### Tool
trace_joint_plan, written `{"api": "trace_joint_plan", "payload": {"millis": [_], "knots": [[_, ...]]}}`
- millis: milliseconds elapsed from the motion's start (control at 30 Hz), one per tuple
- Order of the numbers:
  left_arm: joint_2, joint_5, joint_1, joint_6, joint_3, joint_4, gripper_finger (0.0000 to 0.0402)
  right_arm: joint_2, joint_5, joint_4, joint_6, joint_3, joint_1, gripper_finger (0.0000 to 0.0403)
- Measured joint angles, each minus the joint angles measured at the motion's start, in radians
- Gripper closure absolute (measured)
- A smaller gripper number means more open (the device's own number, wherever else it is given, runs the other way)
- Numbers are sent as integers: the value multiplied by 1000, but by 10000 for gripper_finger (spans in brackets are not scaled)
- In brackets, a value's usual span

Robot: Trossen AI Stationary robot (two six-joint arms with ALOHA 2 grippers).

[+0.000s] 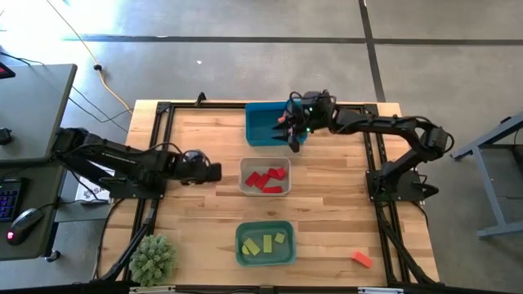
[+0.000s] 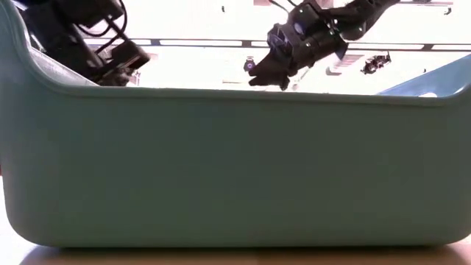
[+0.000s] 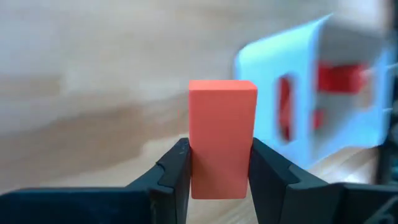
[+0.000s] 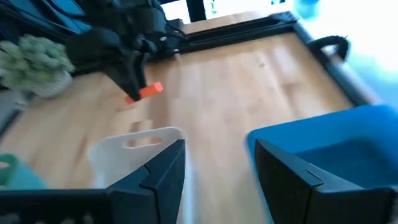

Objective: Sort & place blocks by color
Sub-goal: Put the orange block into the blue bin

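Observation:
My left gripper (image 1: 214,172) is over the table just left of the clear-grey bin (image 1: 264,176) and is shut on an orange block (image 3: 222,124). The right wrist view shows that block (image 4: 149,90) too. Several red blocks (image 1: 268,180) lie in the clear-grey bin. Yellow-green blocks (image 1: 263,242) lie in the teal bin (image 1: 242,255). One more orange block (image 1: 361,259) lies on the table near its near right corner. My right gripper (image 1: 292,131) hangs open and empty over the near right part of the blue bin (image 1: 261,122). My left gripper pinches the orange block by its two opposite long sides (image 3: 194,168) between the two fingers (image 3: 174,171). The block's free end (image 3: 222,93) sticks out past the fingertips. The fingers come from the table's left. In the right wrist view the block looks clear of the wood.
A green plant (image 1: 153,260) stands at the table's near left corner. The three bins stand in a row down the table's middle, blue farthest and teal nearest. The teal bin's wall (image 2: 235,169) fills the low view. Bare wood lies to the right of the bins.

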Motion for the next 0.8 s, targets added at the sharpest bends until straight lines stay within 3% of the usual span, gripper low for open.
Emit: {"api": "trace_joint_plan", "payload": {"millis": [133, 300, 667, 800], "knots": [[-10, -51, 66, 130, 1, 120, 303, 0, 74, -78, -97, 82, -24, 224], [-10, -42, 171, 303, 1, 269, 303, 0, 186, -97, -83, 135, -48, 224], [-10, 236, 473, 718, 2, 601, 302, 0, 360, -88, 65, 147, -84, 224], [-9, 294, 582, 850, 45, 604, 302, 0, 418, -86, 125, 147, -84, 224]]}}
